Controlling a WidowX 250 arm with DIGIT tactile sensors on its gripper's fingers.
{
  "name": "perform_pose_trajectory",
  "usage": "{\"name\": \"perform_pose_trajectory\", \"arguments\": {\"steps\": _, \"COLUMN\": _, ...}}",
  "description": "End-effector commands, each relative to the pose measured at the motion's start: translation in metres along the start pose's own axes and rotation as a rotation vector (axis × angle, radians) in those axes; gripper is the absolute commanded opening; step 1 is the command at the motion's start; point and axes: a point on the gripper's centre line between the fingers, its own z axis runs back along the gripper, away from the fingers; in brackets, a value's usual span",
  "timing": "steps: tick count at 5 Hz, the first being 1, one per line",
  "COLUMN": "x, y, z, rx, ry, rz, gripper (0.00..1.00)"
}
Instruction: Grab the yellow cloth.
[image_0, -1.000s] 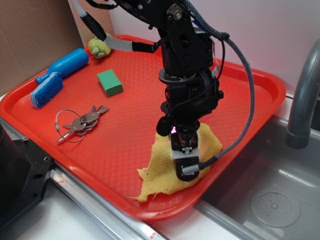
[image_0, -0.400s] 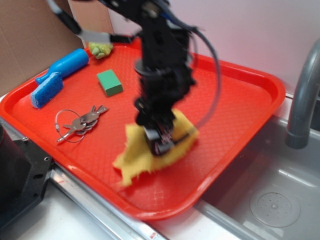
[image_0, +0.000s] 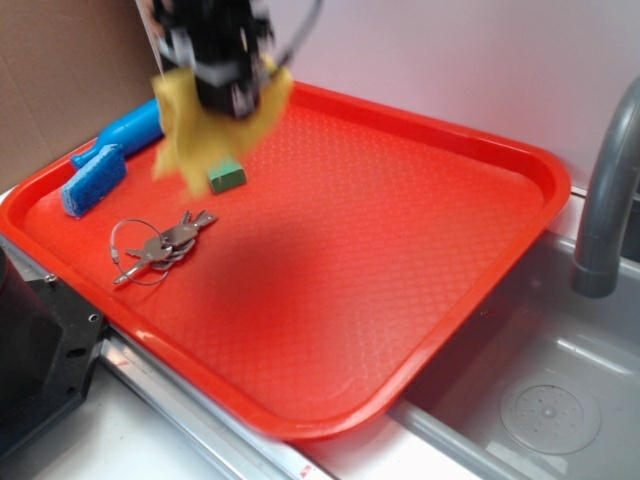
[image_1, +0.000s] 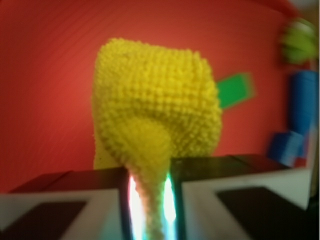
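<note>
End effector up near the tray's far-left corner, blurred, jaws clamped on the yellow cloth. Cloth hangs clear of the red tray, draping over the view of the green block. Wrist view: a narrow pinch of cloth squeezed between the two fingers. Keys and blue brush lie on the tray's left side.
</note>
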Motion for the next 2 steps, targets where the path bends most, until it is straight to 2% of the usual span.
{"name": "perform_pose_trajectory", "arguments": {"steps": 1, "x": 0.0177, "y": 0.0292, "z": 0.0644, "rx": -0.071, "ry": -0.037, "rz": 0.284, "gripper": 0.00}}
{"name": "perform_pose_trajectory", "arguments": {"steps": 2, "x": 0.0162, "y": 0.0346, "z": 0.0711, "rx": -0.097, "ry": -0.124, "rz": 0.246, "gripper": 0.00}}
